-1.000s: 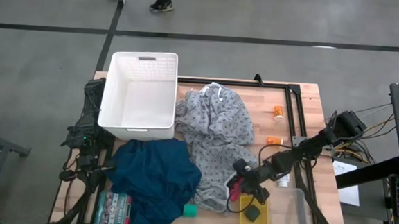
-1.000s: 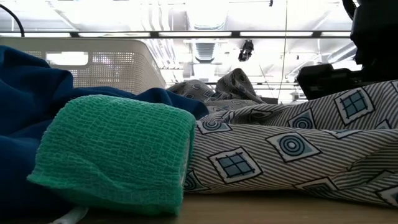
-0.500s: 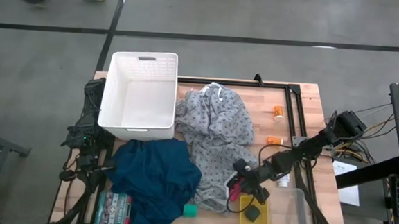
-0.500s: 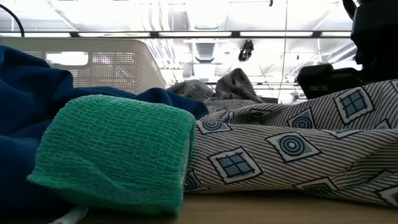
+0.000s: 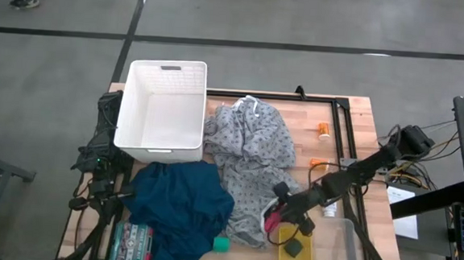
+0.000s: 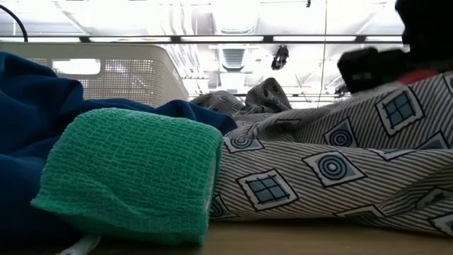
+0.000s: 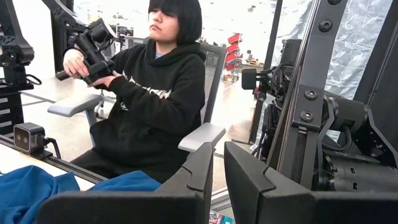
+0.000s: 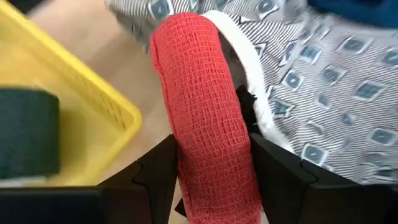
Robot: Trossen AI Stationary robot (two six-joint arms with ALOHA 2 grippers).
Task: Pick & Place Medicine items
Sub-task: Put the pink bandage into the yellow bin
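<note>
1. High view: we find the right gripper (image 5: 276, 220) at the patterned cloth's (image 5: 250, 159) edge, beside the yellow tray (image 5: 299, 253); orange medicine pieces (image 5: 324, 130) lie well apart, nearer this arm.
2. Right wrist view: fingers (image 8: 158, 171) clamp a red bandage roll (image 8: 205, 112), long axis running away from the wrist.
3. Left wrist view: the left gripper (image 7: 218, 180) looks nearly closed, seemingly empty, parked.

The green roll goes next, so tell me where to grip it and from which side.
Take the green roll across its middle, from straight above. It lies on its side with the blue cloth against one end and the patterned cloth against the other, so its ends look blocked; closing front to back seems safest. The right gripper holds the red roll.
</note>
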